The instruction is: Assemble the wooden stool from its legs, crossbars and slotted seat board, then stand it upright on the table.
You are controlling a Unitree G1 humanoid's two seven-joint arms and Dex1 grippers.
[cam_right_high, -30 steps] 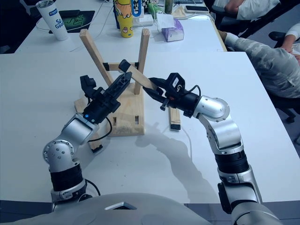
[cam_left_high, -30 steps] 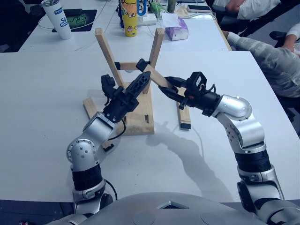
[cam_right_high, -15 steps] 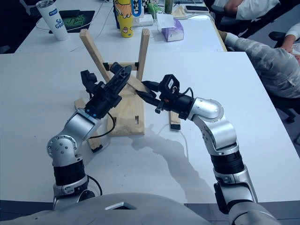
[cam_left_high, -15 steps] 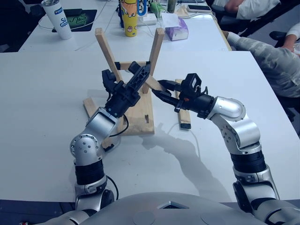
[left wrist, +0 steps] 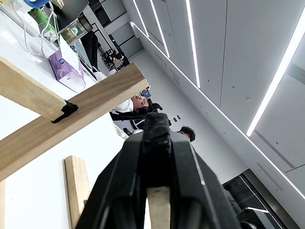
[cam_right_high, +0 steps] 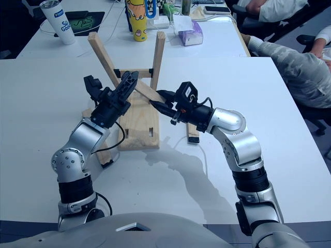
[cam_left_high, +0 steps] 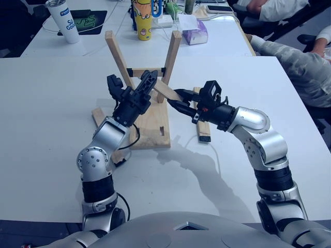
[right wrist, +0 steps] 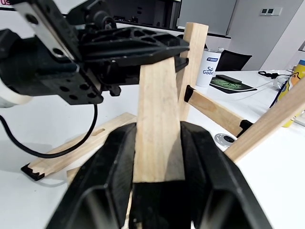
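The slotted seat board (cam_left_high: 154,125) lies flat on the white table. Two legs (cam_left_high: 118,56) (cam_left_high: 172,51) stand up from it, joined by a crossbar (cam_left_high: 138,72). Above the board a loose wooden leg (cam_left_high: 166,91) hangs slanted between both grippers. My left gripper (cam_left_high: 150,80) is shut on its far end, close to the crossbar. My right gripper (cam_left_high: 178,97) is shut on its near end; the right wrist view shows the leg (right wrist: 157,109) clamped between the fingers (right wrist: 116,157). In the left wrist view the standing leg and crossbar (left wrist: 71,119) pass just behind my left gripper (left wrist: 157,131).
Another wooden piece (cam_left_high: 202,128) lies right of the board, and one more (cam_left_high: 98,118) sticks out at its left. At the table's back stand a tumbler (cam_left_high: 63,20), a yellow cup (cam_left_high: 143,19) and a tissue pack (cam_left_high: 195,36). A person's sleeve (cam_left_high: 297,67) rests at the right edge.
My left gripper has closed on the loose leg's far end, beside the crossbar. The seat board and standing legs have stayed put.
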